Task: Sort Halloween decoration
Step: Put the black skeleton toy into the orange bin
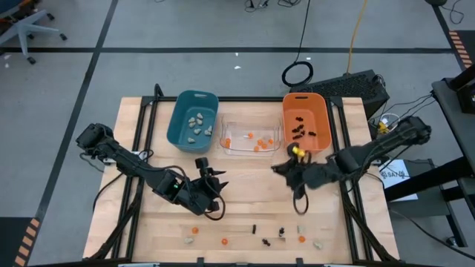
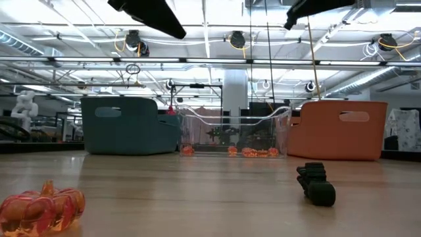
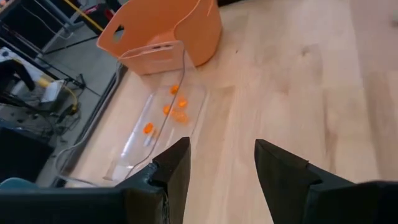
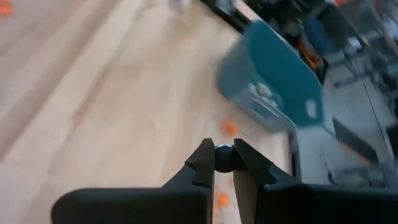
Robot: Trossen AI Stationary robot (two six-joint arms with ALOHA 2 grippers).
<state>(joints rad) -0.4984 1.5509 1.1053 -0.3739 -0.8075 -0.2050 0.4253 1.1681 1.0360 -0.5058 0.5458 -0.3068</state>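
Teal bin (image 1: 191, 119), clear bin (image 1: 249, 138), orange bin (image 1: 305, 119), pale wood table (image 1: 245, 215).

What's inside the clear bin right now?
The clear bin holds only small orange trinkets, about six, lying toward its orange-bin side. No black or pale pieces show. Nothing covers its floor from above.

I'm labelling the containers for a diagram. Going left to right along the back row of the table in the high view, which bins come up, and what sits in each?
Teal bin with pale lumps → clear bin with small orange pieces → orange bin with black pieces.
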